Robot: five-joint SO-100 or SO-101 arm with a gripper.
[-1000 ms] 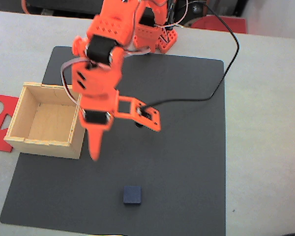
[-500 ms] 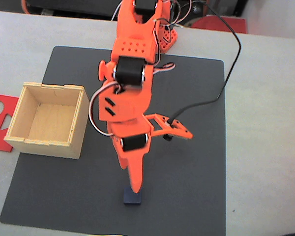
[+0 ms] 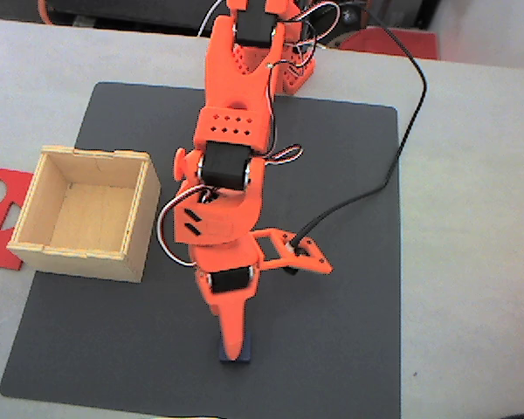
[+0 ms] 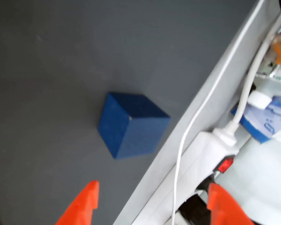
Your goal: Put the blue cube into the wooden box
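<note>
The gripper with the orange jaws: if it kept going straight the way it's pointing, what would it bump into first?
Most likely the blue cube, which sits on the dark mat just ahead of the open gripper. How much gap remains is hard to judge.

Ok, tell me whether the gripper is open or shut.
Open: in the wrist view the gripper shows two orange fingertips spread apart, cube beyond them.

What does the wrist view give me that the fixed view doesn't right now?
Wrist view: the blue cube whole and free on the mat, ahead of the open pincer, nothing touching it; also a white power strip past the mat's edge.

Fixed view: the wooden box, empty, at the mat's left edge, a red cut-out sheet beside it, and the orange arm covering most of the cube.

Both: the cube on the dark mat.
</note>
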